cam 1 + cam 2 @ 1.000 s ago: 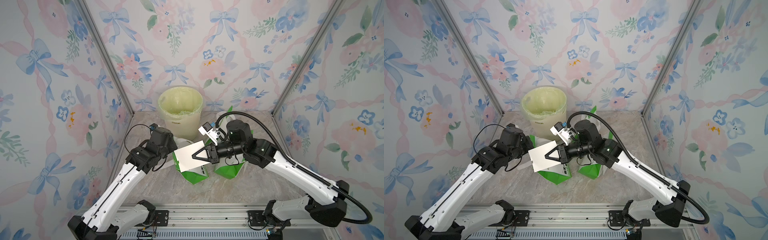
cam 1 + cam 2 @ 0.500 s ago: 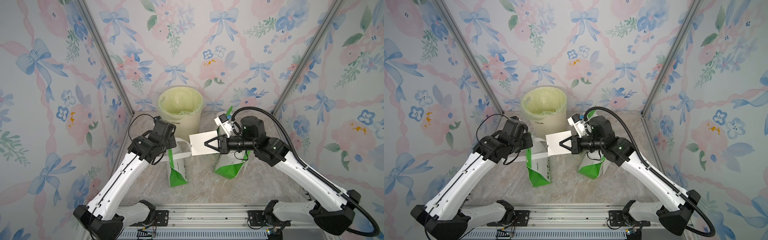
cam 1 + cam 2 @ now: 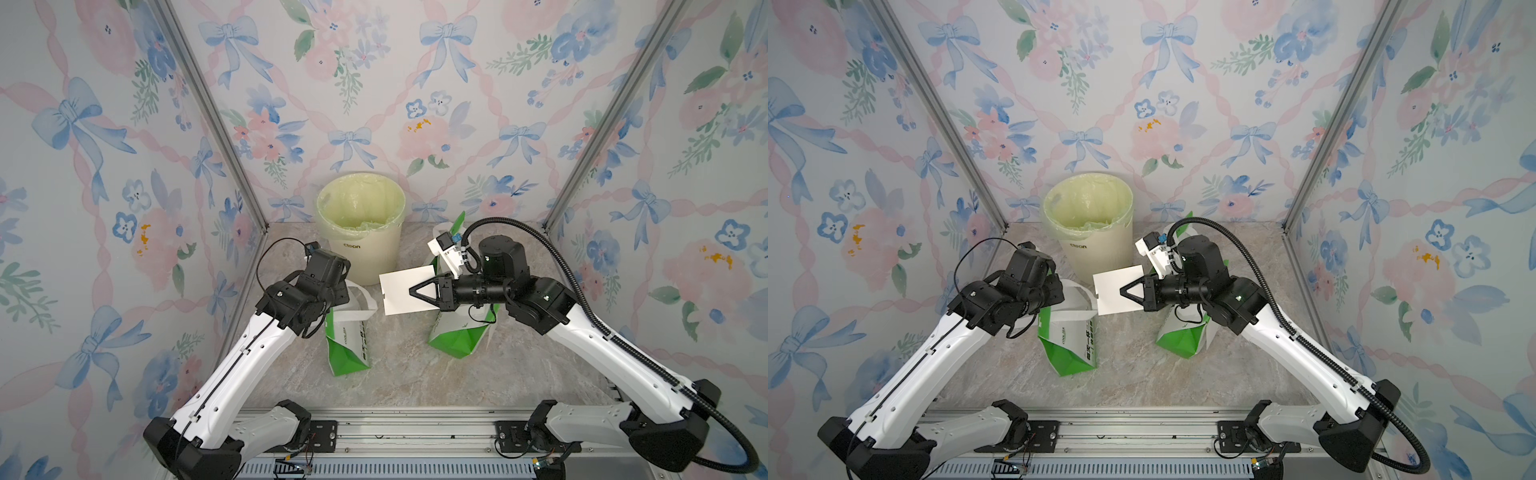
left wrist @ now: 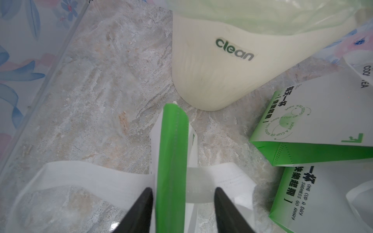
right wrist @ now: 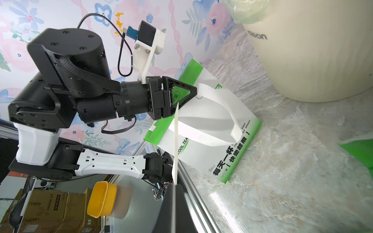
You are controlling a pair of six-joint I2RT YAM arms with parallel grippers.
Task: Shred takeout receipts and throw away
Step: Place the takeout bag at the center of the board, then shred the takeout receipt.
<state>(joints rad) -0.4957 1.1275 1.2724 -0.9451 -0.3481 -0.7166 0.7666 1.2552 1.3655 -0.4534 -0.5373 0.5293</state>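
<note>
A white takeout receipt (image 3: 405, 291) (image 3: 1113, 291) hangs in the air in front of the bin, and my right gripper (image 3: 411, 292) (image 3: 1122, 291) is shut on its right edge. In the right wrist view the receipt (image 5: 176, 139) shows edge-on, pinched at the right gripper (image 5: 175, 184). My left gripper (image 4: 182, 193) is open and straddles the green side edge of the left green-and-white bag (image 4: 173, 145) (image 3: 347, 349) (image 3: 1067, 345), not clamping it. In both top views its wrist hides those jaws. The left gripper (image 5: 191, 91) shows by that bag's handle.
A cream bin (image 3: 361, 232) (image 3: 1088, 224) with a pale green liner stands at the back centre. Another green-and-white bag (image 3: 457, 340) (image 3: 1183, 343) sits under my right arm. Flowered walls close in both sides and the back.
My right gripper pulled the receipt off the left bag and carried it right. My left arm shifted that bag left, turned it edge-on, then opened its jaws.
</note>
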